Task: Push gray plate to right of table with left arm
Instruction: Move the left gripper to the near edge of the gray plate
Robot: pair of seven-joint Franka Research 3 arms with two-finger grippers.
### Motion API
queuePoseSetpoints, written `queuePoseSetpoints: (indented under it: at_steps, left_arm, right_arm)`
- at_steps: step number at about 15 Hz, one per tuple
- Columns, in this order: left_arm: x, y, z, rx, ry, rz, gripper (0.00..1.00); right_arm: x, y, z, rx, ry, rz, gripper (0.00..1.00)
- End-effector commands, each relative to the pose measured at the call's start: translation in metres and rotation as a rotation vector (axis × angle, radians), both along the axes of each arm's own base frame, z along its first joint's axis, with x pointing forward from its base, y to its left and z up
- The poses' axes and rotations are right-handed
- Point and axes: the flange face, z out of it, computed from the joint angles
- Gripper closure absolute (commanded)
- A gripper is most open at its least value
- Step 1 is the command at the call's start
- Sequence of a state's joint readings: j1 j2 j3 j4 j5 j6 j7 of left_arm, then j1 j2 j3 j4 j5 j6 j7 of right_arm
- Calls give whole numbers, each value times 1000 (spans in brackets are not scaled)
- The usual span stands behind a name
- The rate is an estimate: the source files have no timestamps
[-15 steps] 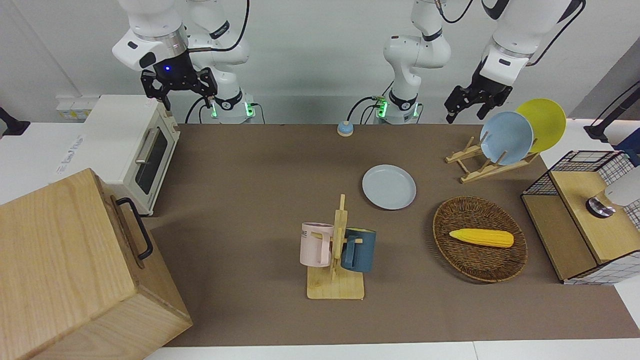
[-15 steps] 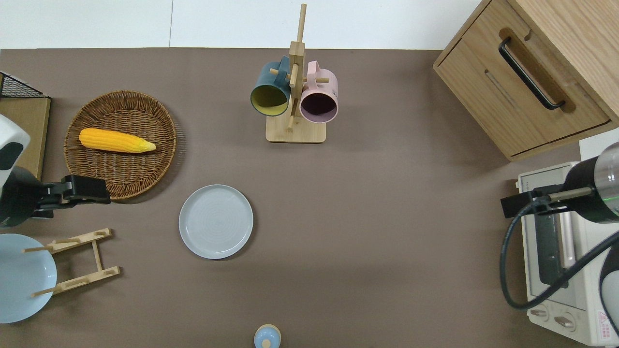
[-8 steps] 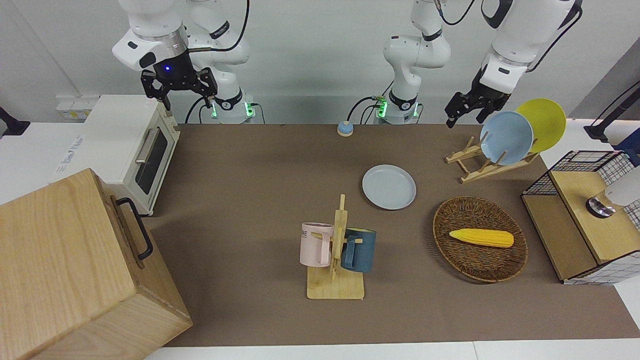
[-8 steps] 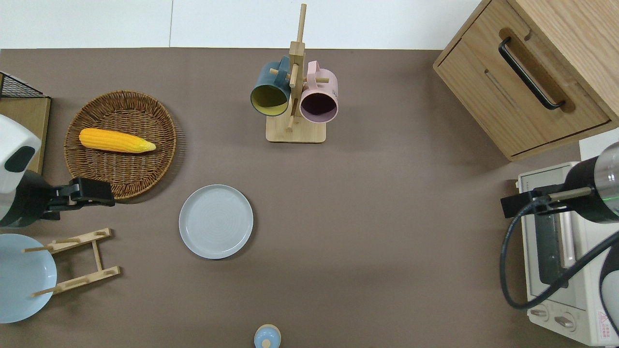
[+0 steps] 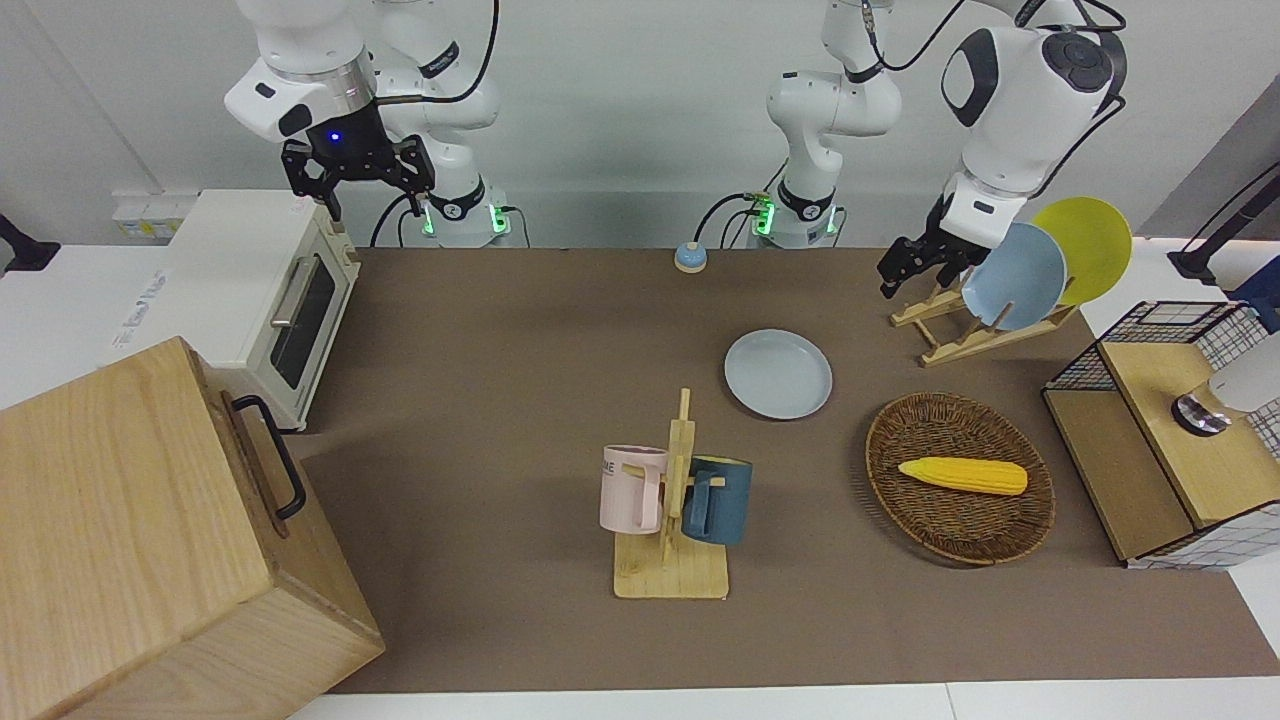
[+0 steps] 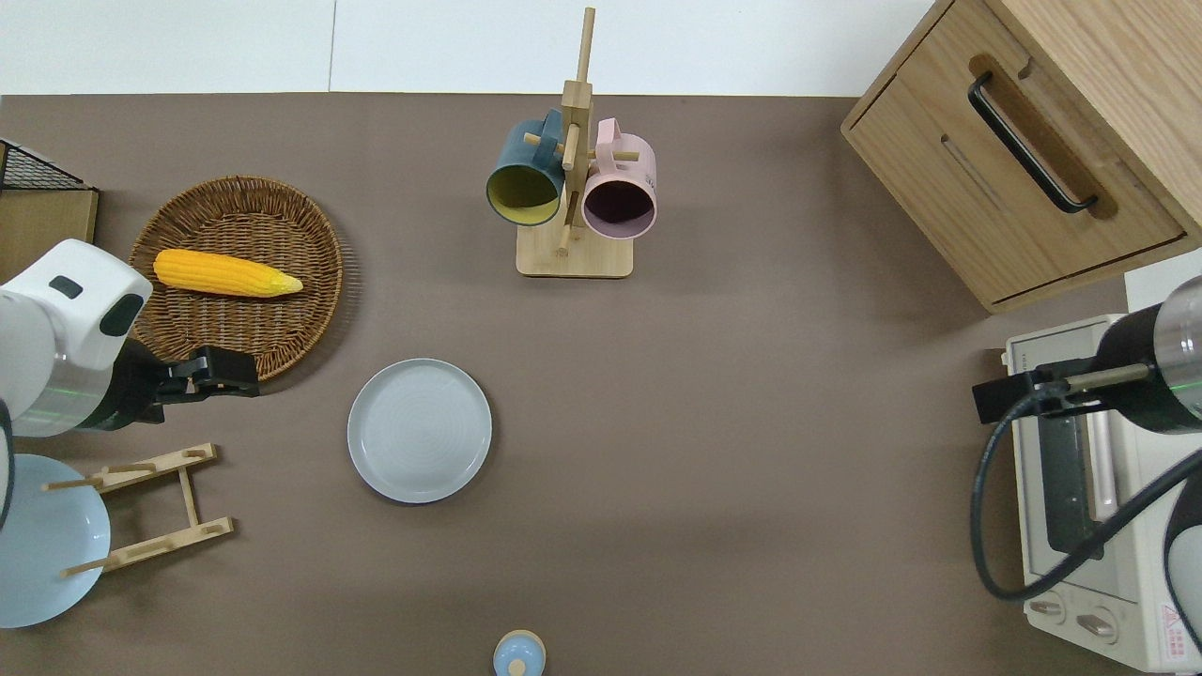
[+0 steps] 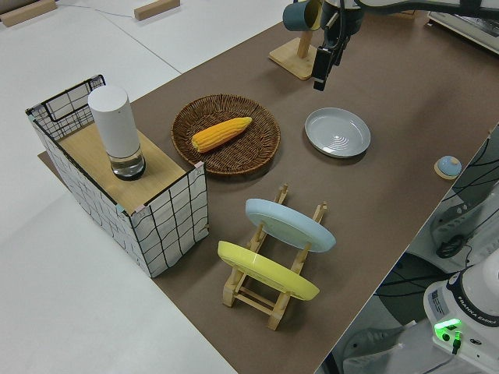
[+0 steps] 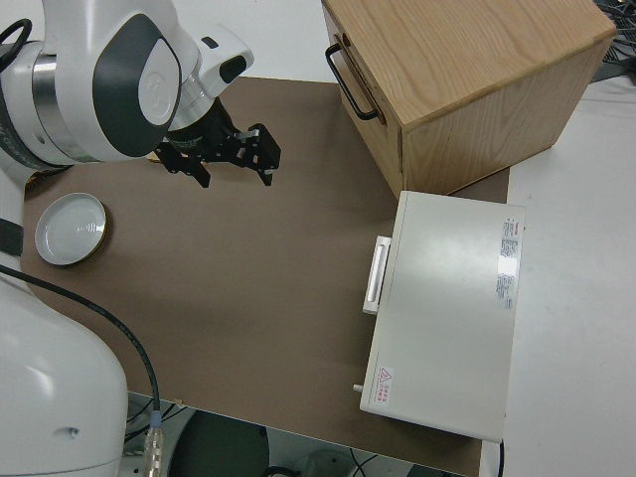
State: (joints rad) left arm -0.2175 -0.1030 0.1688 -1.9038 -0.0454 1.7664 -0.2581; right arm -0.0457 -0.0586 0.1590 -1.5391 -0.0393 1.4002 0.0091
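Desk: a long brown desk (image 5: 500, 330) with white edges, set against a plain pale wall; it carries every item below.
Gray plate: the gray plate (image 6: 420, 430) lies flat near the middle of the desk, nearer to the robots than the mug rack (image 6: 572, 169) and beside the wicker basket (image 6: 239, 278) that holds the corn cob (image 6: 225, 272). Nothing touches it.
Left gripper: the left gripper (image 6: 218, 372) hangs in the air over the basket's edge, between the basket and the plate rack (image 6: 150, 507), well apart from the gray plate. Its fingers hold nothing; they stand wide apart.
Right arm: parked. The fingers of the right gripper (image 5: 358, 172) are spread and empty.
Step in hand: approach. Judge the push as not yet begun, since no contact exists.
Next move: bring the fingers down to rim height on the plate's edge toward the left arm's end of the desk, then push toward the right arm's end. Keep the path nearer to the robots than the mug rack.
Hidden or cut off: the overhead view cuts off the bluer plate (image 5: 1013, 276) and hides the yellow plate (image 5: 1090, 245).
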Motion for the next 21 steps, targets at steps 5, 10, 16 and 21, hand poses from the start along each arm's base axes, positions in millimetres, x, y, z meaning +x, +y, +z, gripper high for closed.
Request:
queuePoseSetpoints:
  at_steps: [5, 10, 16, 21]
  left_arm:
    - [6, -2, -31, 14, -25, 0, 7]
    - [5, -1, -37, 15, -9, 2, 7]
    - [-5, -3, -80, 16, 14, 4, 7]
    - [-8, -11, -140, -30, 26, 37, 9]
  right_arm:
    - [-5, -1, 2, -1, 6, 4, 5]
    - [-5, -1, 2, -3, 6, 4, 5]
    - [-5, -1, 2, -1, 6, 4, 5]
    - [-5, -1, 2, -1, 6, 4, 5]
